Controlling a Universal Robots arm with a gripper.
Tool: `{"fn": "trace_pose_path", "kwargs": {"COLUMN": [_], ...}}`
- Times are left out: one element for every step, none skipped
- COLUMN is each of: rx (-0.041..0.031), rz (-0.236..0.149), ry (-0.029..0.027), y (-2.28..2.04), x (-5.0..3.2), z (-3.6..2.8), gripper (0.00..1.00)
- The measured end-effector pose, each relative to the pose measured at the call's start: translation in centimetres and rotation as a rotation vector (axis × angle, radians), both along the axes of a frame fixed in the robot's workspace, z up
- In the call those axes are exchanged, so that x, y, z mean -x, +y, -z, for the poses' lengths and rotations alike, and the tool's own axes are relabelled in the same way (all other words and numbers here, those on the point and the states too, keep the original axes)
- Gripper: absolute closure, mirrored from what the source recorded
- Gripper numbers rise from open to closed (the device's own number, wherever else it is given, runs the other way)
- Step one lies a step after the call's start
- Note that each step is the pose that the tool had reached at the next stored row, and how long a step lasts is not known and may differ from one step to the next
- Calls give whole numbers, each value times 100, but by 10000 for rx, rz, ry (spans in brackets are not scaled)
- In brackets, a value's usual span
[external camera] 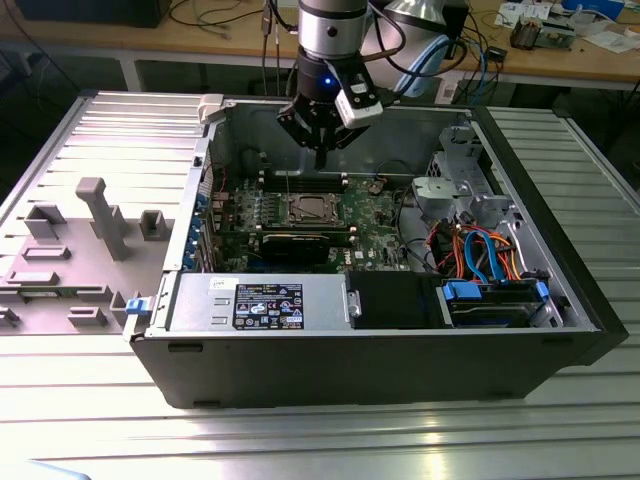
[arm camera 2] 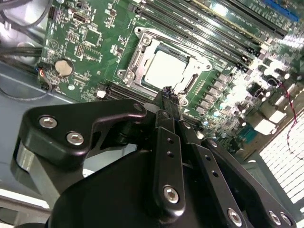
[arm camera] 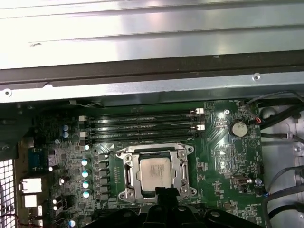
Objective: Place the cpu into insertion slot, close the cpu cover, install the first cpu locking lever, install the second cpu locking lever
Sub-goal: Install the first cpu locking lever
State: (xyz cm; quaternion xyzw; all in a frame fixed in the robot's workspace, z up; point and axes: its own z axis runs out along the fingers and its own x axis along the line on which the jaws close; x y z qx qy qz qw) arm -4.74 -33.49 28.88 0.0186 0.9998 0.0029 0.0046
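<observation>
The cpu (arm camera: 156, 172) lies flat in the insertion slot (external camera: 305, 208) on the green motherboard, its silvery top showing in both wrist views. The cpu cover (arm camera: 129, 170) is down around it, a silver frame with the chip (arm camera 2: 166, 66) visible through its window. My gripper (external camera: 320, 158) hangs above the board, just behind the socket in the exterior view. Its black fingertips (arm camera 2: 166, 95) are pressed together with nothing between them, and they point near the socket's edge (arm camera: 166, 194). How the locking levers stand I cannot tell.
The motherboard sits in an open computer case (external camera: 190, 330) lying on a ribbed metal table. Memory slots (arm camera: 142, 124) run beside the socket. A power supply (external camera: 260, 300), drive cage (external camera: 460, 190) and coloured cables (external camera: 480, 250) fill the case. A grey fixture (external camera: 100, 215) stands at the exterior view's left.
</observation>
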Motion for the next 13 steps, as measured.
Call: {"fn": "trace_pose_path", "kwargs": {"rx": [1,1,1,0,-2,-1,-1,0,-1,-2,-3,-4,-4], "rz": [-143,-279,-284,-287,-298,-303,-308,-318,-322,-329,-333,-337,-343], "ry": [0,0,0,-1,-2,-1,-1,0,0,0,-1,-1,-1], "y": [0,0,0,0,0,0,0,0,0,0,0,0,0], "x": [0,1,4,15,42,60,81,105,125,155,174,197,221], "z": [2,4,5,7,9,8,9,9,9,10,10,10,10], "gripper": [89,89,89,89,89,89,89,89,89,89,89,89,89]}}
